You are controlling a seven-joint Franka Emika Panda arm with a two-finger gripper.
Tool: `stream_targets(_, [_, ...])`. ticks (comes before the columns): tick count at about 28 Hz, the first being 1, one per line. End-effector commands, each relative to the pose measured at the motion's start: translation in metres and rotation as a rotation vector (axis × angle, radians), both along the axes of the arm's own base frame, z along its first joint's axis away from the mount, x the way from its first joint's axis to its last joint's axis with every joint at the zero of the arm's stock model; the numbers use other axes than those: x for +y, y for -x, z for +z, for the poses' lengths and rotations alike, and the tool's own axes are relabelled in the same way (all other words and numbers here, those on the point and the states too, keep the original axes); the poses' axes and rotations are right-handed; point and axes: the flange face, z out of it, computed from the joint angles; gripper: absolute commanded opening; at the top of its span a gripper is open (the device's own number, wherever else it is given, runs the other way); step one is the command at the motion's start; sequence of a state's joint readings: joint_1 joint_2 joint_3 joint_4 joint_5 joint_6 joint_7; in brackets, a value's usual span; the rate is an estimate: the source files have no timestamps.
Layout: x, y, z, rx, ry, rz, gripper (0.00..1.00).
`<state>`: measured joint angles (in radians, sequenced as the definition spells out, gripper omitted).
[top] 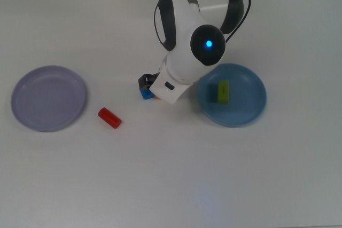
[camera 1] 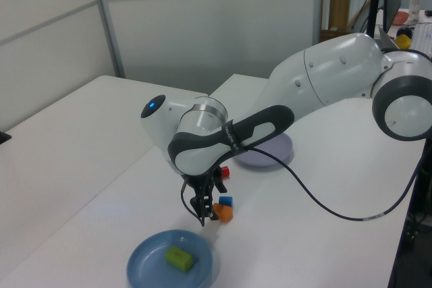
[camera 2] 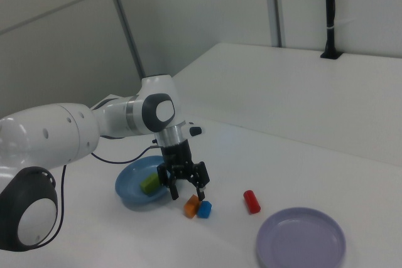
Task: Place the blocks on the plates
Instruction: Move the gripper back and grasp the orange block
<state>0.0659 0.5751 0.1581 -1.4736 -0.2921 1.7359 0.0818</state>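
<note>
Fingers: spread, nothing between them — the gripper [camera 2: 186, 191] hung low over the orange block [camera 2: 191, 206], one fingertip [camera 2: 173, 193] on each side of it in the right view, not yet touching as far as could be told.
Step in hand: judged to be the descent onto the orange block for a pick.
Doing it well: lower straight down so the fingers straddle the orange block alone; the blue cube [camera 2: 204, 209] sat touching or just beside it, so one finger had to slip into a very tight gap or nudge the cube aside. Closing across the narrow faces would give the surer hold.
Risk: a finger landing on the cube's top, or pinching both blocks at once.
Orange block: small, rectangular, solid orange, lying flat on the desk [top: 171, 174]; hidden under the wrist in the top view.
Blue cube: only a sliver [top: 146, 94] showed past the arm in the top view; clear in the left view [camera 1: 225, 201], on the far side of the orange one.
Red block: an oblong [top: 109, 118], lying apart on the desk, between the pair and the lavender plate [top: 21, 108].
Lime-green block: already resting on the blue plate [top: 251, 111], near its middle [top: 222, 92].
Lavender plate: bare, well apart from the arm.
Progress: one of four blocks placed — three remaining, by this reckoning.
</note>
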Motion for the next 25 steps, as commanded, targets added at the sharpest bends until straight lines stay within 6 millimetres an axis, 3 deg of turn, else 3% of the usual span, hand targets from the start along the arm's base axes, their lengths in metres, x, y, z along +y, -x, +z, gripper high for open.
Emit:
stream_targets(1, [-0.007, 0.003, -0.003, 0.022, 0.016, 0.012, 0.9])
stream_targets(7, [-0.006, 0.003, -0.014, 0.038, 0.022, 0.017, 0.89])
stream_targets(13, [-0.002, 0.005, -0.02, 0.043, 0.03, 0.027, 0.69])
stream_targets(15, [-0.001, 0.005, -0.02, 0.043, 0.028, 0.028, 0.56])
stream_targets(18, [-0.001, 0.005, -0.02, 0.042, 0.027, 0.026, 0.55])
stream_targets(19, [0.001, 0.005, -0.02, 0.04, 0.027, 0.028, 0.49])
stream_targets(25, [0.001, 0.005, -0.02, 0.041, 0.026, 0.028, 0.49])
